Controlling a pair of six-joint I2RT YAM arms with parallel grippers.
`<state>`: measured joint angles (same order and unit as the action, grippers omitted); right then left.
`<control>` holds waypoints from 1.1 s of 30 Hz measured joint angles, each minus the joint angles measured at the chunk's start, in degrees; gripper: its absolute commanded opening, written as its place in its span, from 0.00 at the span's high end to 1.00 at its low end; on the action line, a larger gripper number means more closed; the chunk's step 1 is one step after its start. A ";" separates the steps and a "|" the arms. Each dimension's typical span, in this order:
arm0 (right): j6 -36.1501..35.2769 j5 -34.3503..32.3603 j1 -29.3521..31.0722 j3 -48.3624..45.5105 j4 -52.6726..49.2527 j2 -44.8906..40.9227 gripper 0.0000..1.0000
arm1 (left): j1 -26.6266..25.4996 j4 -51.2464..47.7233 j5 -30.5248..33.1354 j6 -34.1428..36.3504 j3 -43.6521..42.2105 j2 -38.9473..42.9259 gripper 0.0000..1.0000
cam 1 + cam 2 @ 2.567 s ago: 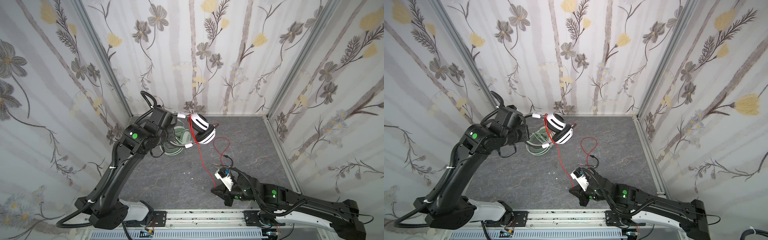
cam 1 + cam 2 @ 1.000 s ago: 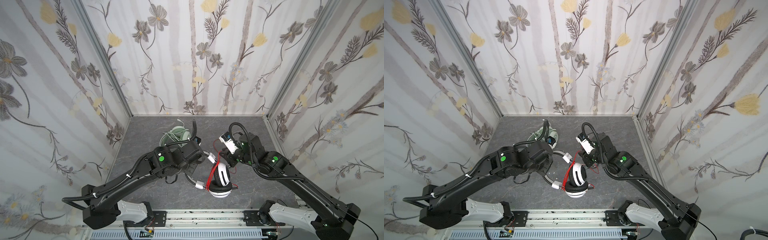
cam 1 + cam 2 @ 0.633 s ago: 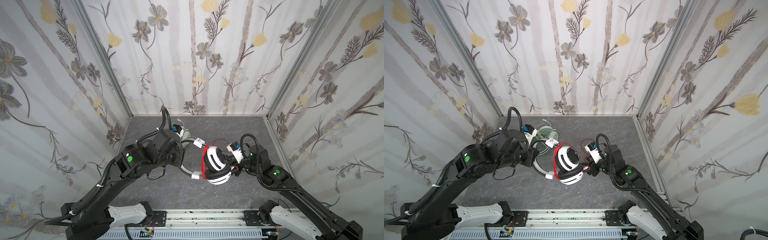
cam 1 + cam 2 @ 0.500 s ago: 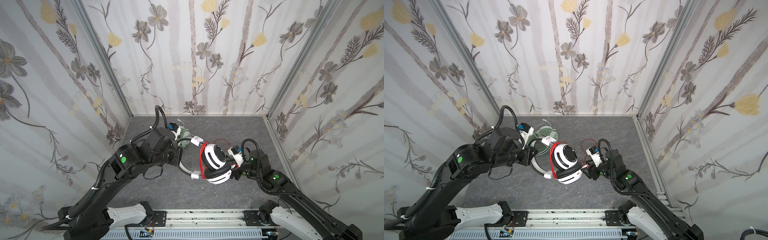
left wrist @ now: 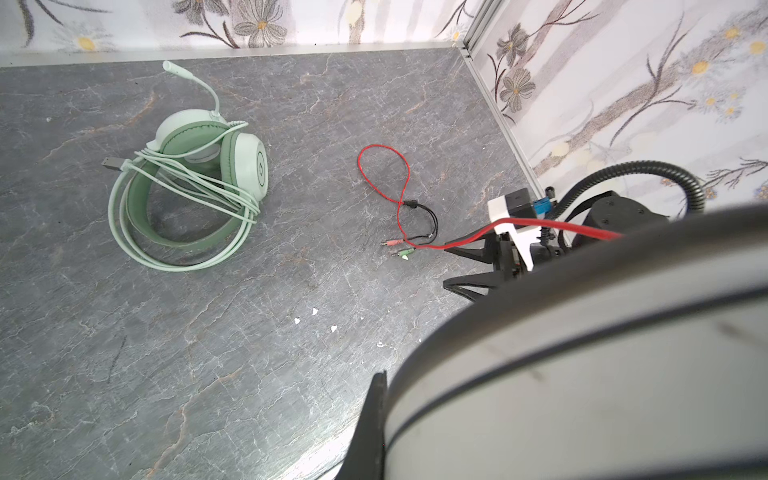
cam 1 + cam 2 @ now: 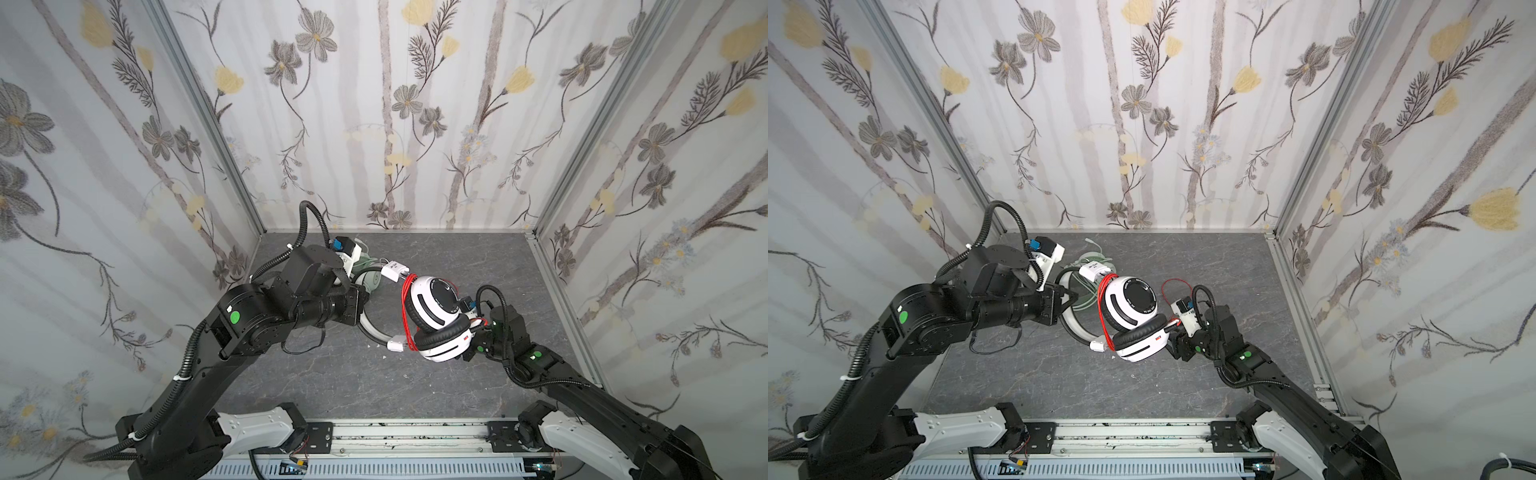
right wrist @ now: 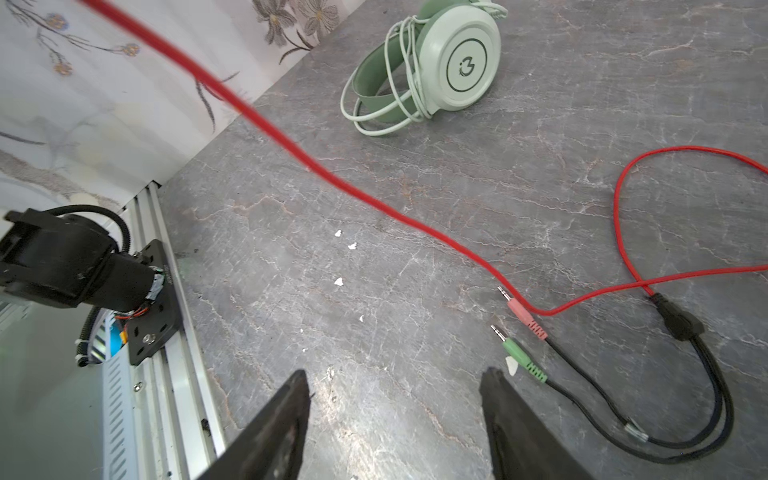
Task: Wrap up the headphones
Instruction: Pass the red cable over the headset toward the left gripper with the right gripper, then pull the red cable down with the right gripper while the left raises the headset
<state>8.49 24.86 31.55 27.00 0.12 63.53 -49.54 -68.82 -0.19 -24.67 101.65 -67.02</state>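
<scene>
**A:** How far along is the white-and-black headset (image 6: 435,318)?

**B:** Partway, I'd say. Several turns of its red cord (image 7: 270,131) sit bunched across the two yokes. A loose tail runs down to the grey floor (image 5: 187,332), where a loop and the plugs (image 7: 528,320) lie flat. That tail needs winding and tucking.

**A:** And the mint-green headset (image 5: 208,166)?

**B:** It looks done. Its pale cord is looped round the band, and it lies on the floor toward the back, on the left side.

**A:** Where is the white one, and how does it point?

**B:** Aloft at mid-cell, between the arms. Its long axis runs roughly level, left to right. The band's crown is toward the left gripper (image 6: 362,305), which is clamped on the band. The cups are toward the right gripper (image 7: 395,415). One cup's black disc faces up.

**A:** And the right gripper?

**B:** Its jaws are spread with nothing between them. The cord runs past it, not pinched.
</scene>
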 measured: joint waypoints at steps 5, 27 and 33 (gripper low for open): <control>-0.48 -1.95 0.00 3.39 2.32 9.35 0.35 | 0.04 -0.28 0.20 -0.42 0.98 0.07 1.00; -7.30 0.79 2.05 16.31 7.10 34.51 1.00 | 2.51 -3.04 2.32 -2.86 2.19 1.53 1.00; -4.87 -2.27 7.45 7.43 4.15 22.23 1.00 | 7.48 -3.52 6.56 -5.14 2.01 1.31 1.00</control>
<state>3.62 22.59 39.00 34.44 4.27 85.76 -42.06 -72.34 6.37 -29.80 103.66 -65.71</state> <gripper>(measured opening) 0.057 0.069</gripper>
